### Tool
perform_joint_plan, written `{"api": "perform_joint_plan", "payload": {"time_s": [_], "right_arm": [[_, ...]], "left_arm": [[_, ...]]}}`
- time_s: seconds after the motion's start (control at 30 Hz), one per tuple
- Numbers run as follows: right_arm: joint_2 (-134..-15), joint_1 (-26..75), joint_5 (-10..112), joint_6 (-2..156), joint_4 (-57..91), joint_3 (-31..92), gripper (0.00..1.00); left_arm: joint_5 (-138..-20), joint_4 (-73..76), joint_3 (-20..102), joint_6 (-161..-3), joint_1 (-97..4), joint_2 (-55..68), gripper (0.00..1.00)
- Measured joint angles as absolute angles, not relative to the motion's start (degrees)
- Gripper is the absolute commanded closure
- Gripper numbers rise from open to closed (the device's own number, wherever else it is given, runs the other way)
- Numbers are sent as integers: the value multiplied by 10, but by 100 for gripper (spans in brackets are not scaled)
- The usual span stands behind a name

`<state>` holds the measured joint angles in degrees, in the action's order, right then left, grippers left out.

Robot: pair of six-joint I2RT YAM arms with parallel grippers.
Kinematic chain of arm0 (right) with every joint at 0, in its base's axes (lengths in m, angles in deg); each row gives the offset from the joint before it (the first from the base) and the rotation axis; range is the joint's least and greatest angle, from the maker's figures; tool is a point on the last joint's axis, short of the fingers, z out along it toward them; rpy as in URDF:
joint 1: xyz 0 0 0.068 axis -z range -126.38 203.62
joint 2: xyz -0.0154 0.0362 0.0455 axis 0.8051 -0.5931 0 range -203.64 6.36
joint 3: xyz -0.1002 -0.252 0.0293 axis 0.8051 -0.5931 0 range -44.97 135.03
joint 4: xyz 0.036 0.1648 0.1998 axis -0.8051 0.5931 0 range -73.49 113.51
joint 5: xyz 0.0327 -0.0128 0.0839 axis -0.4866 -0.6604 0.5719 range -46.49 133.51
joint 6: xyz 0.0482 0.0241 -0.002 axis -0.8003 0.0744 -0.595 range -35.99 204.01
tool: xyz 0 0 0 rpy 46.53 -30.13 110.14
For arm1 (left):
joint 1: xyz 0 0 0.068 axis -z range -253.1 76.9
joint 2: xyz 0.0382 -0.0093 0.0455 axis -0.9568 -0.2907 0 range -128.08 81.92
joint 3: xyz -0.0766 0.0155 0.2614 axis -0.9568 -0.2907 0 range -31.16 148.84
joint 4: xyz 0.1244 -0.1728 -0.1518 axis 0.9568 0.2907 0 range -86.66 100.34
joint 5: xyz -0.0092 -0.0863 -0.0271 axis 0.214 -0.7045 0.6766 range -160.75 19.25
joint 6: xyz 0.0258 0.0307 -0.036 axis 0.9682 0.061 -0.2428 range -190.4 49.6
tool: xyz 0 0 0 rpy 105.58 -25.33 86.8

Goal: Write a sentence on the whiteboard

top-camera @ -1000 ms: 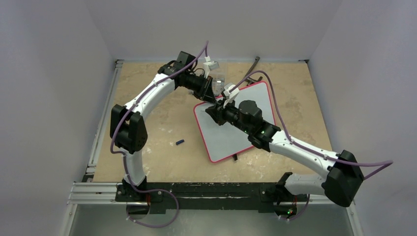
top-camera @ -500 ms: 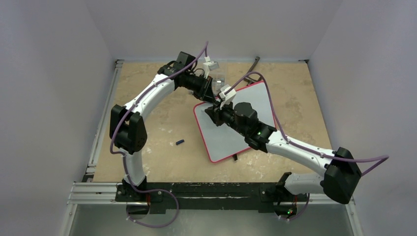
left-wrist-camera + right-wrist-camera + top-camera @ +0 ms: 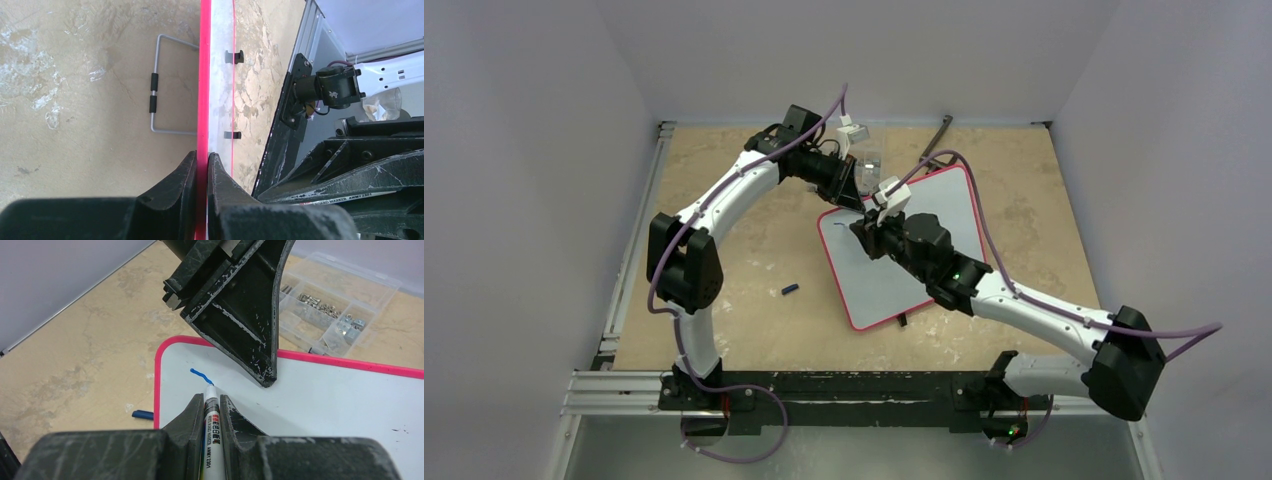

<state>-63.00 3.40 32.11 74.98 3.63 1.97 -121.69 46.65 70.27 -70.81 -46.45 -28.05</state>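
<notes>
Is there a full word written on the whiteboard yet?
No, the whiteboard shows only one short blue stroke near its corner, right at the tip of the marker.

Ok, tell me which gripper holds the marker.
The right gripper: its jaws pinch the marker, tip at the blue stroke. The left gripper clamps the red edge of the whiteboard instead.

The top view looks down from high behind the arm bases (image 3: 696, 385), taking in the whole counter (image 3: 754, 250). The left wrist view sits close behind the left hand (image 3: 202, 155), sighting edge-on along the whiteboard (image 3: 220, 90). The right wrist view peers closely past the right hand (image 3: 210, 397) and marker (image 3: 210, 415) onto the whiteboard's corner. All three share that corner; each wrist view catches the other hand.
</notes>
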Motion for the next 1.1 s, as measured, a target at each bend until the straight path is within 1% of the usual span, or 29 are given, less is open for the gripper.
{"api": "perform_joint_plan", "payload": {"time_s": [0.5, 1.1], "right_arm": [[-577, 34, 321, 750, 62, 23, 100], [-641, 33, 290, 751, 64, 57, 100]], "left_arm": [[-1217, 467, 702, -709, -464, -279, 100], [-1214, 464, 696, -712, -463, -274, 100]]}}
